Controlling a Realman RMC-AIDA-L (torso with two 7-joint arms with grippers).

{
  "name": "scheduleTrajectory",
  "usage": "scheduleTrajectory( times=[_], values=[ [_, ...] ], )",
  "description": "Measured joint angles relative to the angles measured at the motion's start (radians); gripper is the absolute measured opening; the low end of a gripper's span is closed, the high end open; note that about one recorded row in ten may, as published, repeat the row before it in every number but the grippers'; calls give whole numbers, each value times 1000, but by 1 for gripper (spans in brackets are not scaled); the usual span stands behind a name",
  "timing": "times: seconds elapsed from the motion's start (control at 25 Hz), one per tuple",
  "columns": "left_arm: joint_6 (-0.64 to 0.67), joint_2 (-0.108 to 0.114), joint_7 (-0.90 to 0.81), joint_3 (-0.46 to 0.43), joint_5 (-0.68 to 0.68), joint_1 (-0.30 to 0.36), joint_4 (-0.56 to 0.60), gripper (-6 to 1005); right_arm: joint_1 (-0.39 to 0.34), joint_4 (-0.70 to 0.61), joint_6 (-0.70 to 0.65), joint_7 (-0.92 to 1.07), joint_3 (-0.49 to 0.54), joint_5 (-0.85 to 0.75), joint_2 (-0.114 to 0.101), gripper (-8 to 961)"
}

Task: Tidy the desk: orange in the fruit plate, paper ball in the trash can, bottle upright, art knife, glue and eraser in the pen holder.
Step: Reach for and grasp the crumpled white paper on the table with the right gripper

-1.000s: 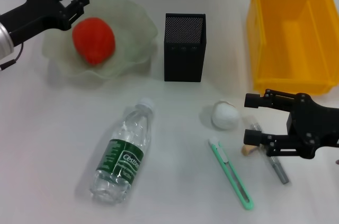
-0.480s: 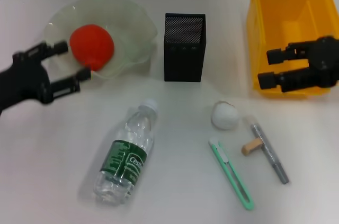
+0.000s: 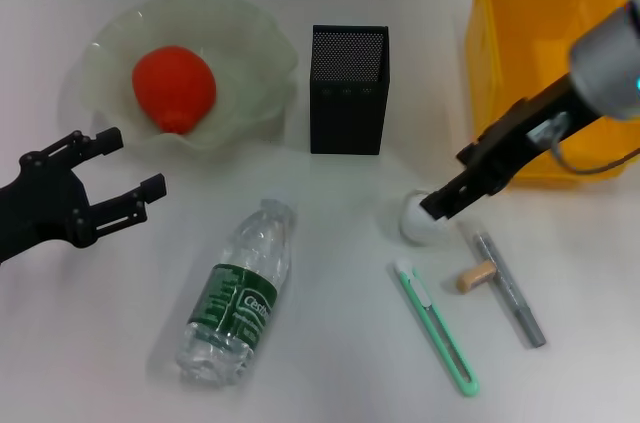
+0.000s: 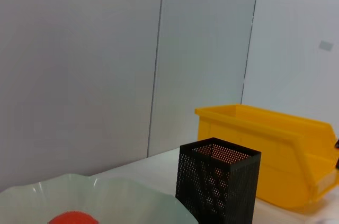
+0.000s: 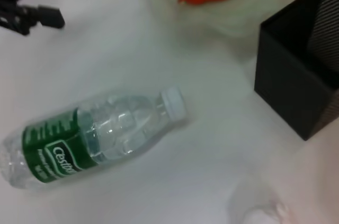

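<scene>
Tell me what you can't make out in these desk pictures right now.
- Right pincer: in the head view it lies over the paper ball; it is open and not gripping the ball, though that is hard to make out.
- Pen holder: its inside bottom is hidden by its own mesh walls in every view.
- Left pincer: absent from the left wrist view.
- Bottle: label text cut short by its curve, right wrist view.

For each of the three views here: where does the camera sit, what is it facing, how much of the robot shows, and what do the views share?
Head view: above the desk, looking down; both arms show, left claw open beside the bottle, right claw at the paper ball.
Left wrist view: low, facing level across the fruit plate toward the wall; only a sliver of the right claw visible.
Right wrist view: above, facing the bottle; the left claw shows in a corner.
Shared: orange, pen holder.
</scene>
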Motion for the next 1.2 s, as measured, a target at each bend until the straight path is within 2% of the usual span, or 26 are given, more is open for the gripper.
scheduleTrajectory(
  times=[0.16,0.52,0.68,0.8,1.2],
  values=[
    [0,0,0,2,2,0,-2,840,18,55,56,18,-54,-21,0,825],
    [1,1,2,12,5,1,-13,839,96,276,214,44,-162,-44,3,825],
    [16,4,2,48,6,4,-13,839,100,296,233,46,-169,-55,3,825],
    [67,10,19,112,8,10,-11,839,102,310,241,48,-170,-56,3,825],
    [77,12,21,124,8,7,-13,839,138,412,288,43,-181,-56,5,820]
  ],
)
